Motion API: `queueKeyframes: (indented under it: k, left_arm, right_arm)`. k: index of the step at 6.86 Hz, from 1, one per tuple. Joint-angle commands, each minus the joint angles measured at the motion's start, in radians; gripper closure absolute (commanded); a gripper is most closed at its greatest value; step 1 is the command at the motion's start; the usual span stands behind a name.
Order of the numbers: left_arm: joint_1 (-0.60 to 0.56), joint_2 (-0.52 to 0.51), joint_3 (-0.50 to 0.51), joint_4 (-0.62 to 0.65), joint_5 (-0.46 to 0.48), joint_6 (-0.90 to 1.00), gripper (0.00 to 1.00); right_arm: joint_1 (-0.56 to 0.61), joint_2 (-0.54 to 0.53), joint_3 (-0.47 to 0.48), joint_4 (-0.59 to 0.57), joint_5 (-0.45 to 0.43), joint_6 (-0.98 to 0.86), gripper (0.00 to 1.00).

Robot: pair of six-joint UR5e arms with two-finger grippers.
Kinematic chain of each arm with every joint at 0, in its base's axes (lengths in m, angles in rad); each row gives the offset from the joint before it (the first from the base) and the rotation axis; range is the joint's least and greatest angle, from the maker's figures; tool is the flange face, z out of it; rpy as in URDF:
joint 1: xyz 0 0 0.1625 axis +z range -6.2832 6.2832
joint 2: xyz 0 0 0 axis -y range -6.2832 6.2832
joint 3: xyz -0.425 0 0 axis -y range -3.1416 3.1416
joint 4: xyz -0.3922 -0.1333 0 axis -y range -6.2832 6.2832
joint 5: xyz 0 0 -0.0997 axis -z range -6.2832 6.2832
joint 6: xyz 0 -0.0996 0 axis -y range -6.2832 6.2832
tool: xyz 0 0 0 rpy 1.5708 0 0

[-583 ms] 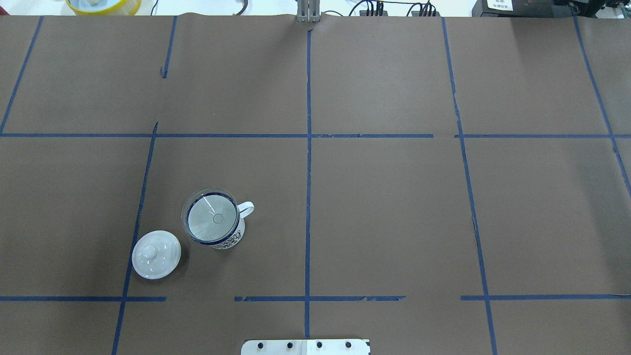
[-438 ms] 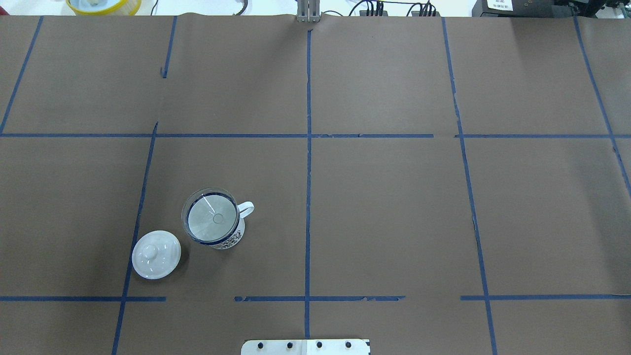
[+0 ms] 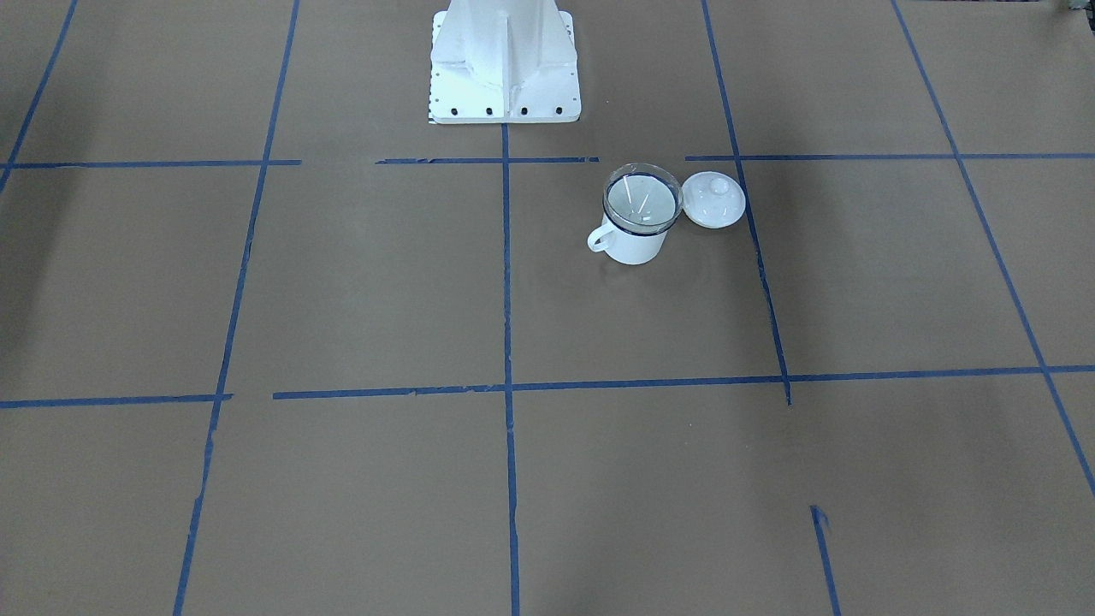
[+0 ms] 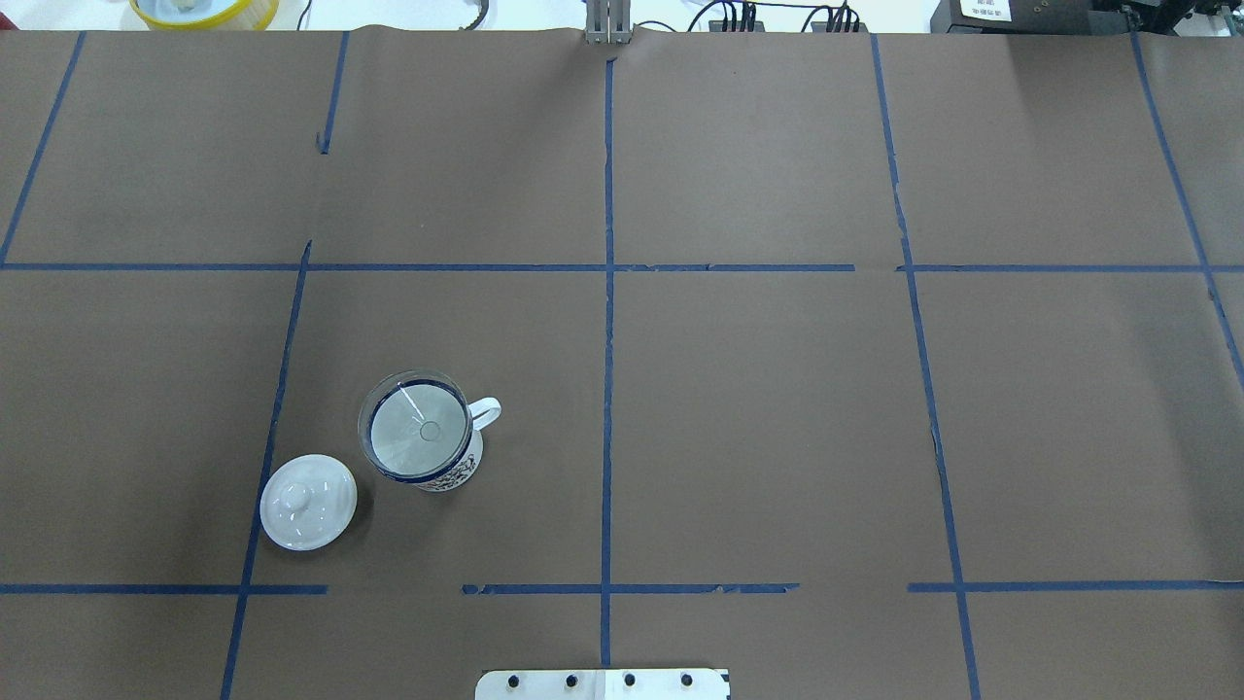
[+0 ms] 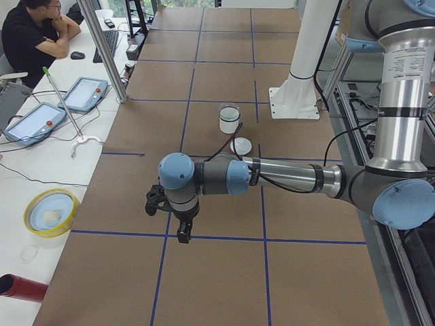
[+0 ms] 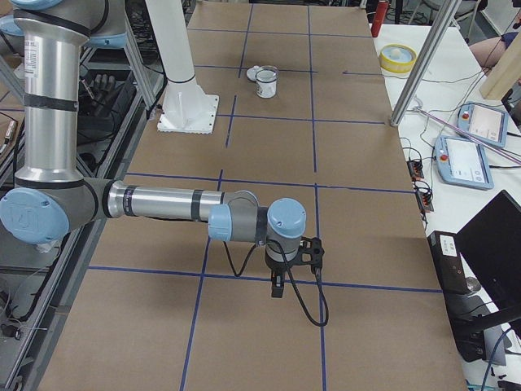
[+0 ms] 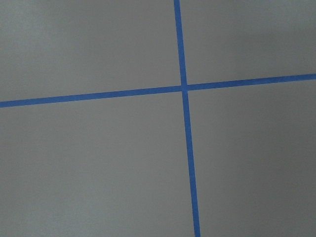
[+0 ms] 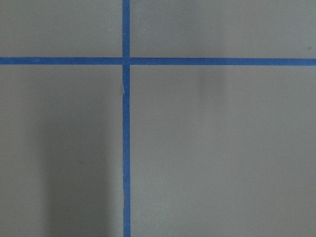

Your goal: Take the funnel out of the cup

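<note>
- Two grippers, neither close to the work. The left gripper (image 5: pixel 181 234) hangs over the left end of the brown paper-covered table (image 4: pixel 777 408), and the right gripper (image 6: pixel 278 287) hangs over the right end.
- Both show only in the side views, so we cannot tell whether their fingers are spread or closed. Nothing appears to be held.
- We find the wide-coned clear plastic funnel (image 4: pixel 418 428) seated in the white enamel cup with a dark blue rim (image 4: pixel 459 473). Its spout points down inside the cup and its mouth faces up, so the long axis is upright.
- The cup stands in the left half of the table, toward the robot-side edge. Its handle points toward the table's middle.
- From the left gripper the funnel lies inward, away from the left end edge. From the right gripper it lies nearly the whole table away, so we judge the left arm the nearer one.
- A white domed lid with a knob (image 4: pixel 308 503) sits just beside the cup on its left-end side, which crowds any approach from there. We would come down from above and lift straight up.
</note>
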Motion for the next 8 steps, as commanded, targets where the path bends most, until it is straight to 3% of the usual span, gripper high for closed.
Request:
queueKeyframes:
  k: [1, 3, 5, 8]
  left_arm:
    - [-0.001, 0.0, 0.003, -0.019, -0.001, 0.002, 0.0]
    - [0.009, -0.008, -0.018, -0.05, -0.012, -0.076, 0.0]
    - [0.102, -0.012, -0.116, -0.145, -0.016, -0.571, 0.0]
    - [0.295, -0.063, -0.34, -0.145, -0.009, -1.096, 0.0]
  right_arm:
    - [0.0, 0.0, 0.0, 0.0, 0.0, 0.0, 0.0]
    - [0.0, 0.0, 0.0, 0.0, 0.0, 0.0, 0.0]
    - [0.0, 0.0, 0.0, 0.0, 0.0, 0.0, 0.0]
    - [0.0, 0.0, 0.001, 0.0, 0.0, 0.0, 0.0]
